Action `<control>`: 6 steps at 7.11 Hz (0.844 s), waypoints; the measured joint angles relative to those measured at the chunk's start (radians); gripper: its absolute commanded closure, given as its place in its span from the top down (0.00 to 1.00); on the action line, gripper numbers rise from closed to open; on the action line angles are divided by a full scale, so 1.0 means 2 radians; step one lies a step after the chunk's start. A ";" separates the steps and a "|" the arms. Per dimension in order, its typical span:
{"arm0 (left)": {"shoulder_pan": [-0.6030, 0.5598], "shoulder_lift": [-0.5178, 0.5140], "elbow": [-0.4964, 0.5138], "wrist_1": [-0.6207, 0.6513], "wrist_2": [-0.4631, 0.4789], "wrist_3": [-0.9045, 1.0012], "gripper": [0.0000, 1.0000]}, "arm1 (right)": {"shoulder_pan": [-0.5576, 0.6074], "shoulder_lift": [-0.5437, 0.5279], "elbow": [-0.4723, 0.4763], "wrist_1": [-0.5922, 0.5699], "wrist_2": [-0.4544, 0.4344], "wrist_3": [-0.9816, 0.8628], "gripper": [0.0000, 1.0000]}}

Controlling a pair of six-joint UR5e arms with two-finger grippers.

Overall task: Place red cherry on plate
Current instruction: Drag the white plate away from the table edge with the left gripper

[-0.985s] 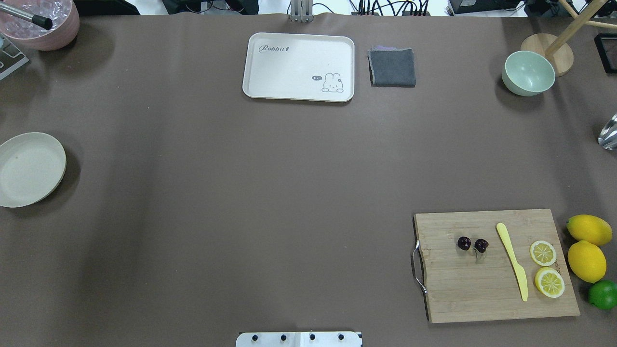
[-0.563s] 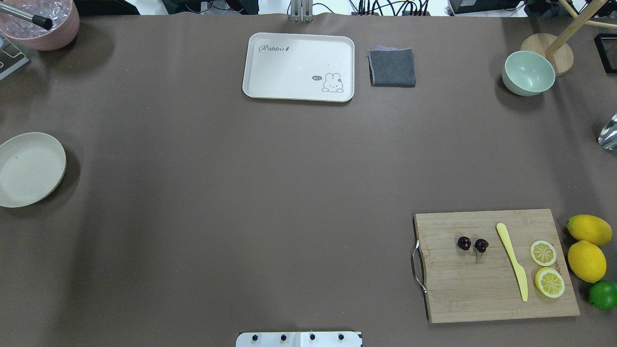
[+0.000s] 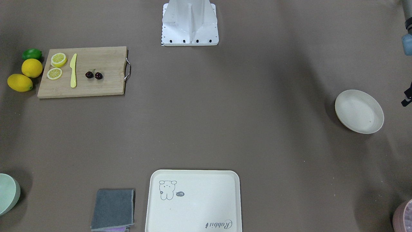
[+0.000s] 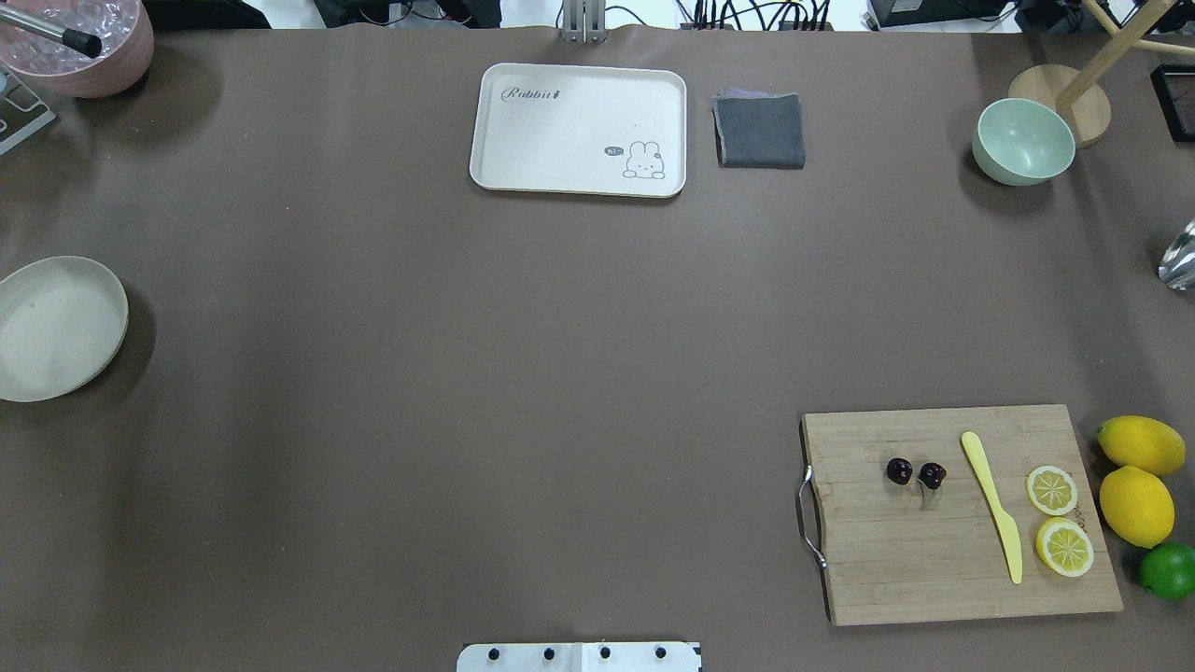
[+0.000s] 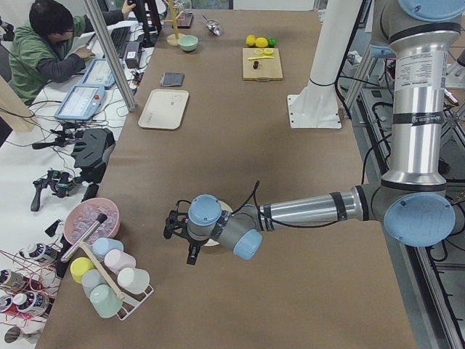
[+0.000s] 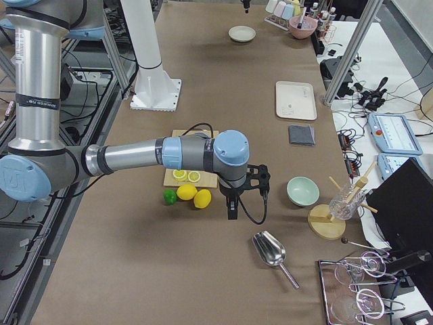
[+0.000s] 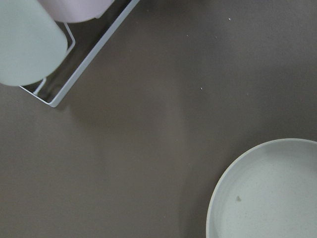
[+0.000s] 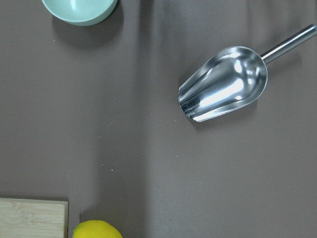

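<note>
The red cherry (image 4: 915, 473) is a pair of dark glossy fruits lying on the wooden cutting board (image 4: 896, 560) at the table's near right, also seen in the front view (image 3: 93, 75). The plate (image 4: 56, 327) is round and cream-white, at the far left edge; the left wrist view has its rim (image 7: 272, 198) at lower right. In the left side view, my left gripper (image 5: 191, 254) hangs over the table beside the plate. My right gripper (image 6: 232, 210) hangs beyond the lemons, off the board's end. Both are open.
On the board lie a yellow knife (image 4: 992, 504) and two lemon slices (image 4: 1052, 489); two lemons (image 4: 1136, 504) and a lime (image 4: 1167, 569) sit beside it. A rabbit tray (image 4: 579, 129), grey cloth (image 4: 760, 130), green bowl (image 4: 1023, 140) and metal scoop (image 8: 225, 84) stand further off. A person (image 5: 43, 43) sits at the far side.
</note>
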 measured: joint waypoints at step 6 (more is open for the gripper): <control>0.076 -0.007 0.039 -0.072 0.004 -0.084 0.98 | 0.000 -0.001 -0.001 0.008 -0.001 0.001 1.00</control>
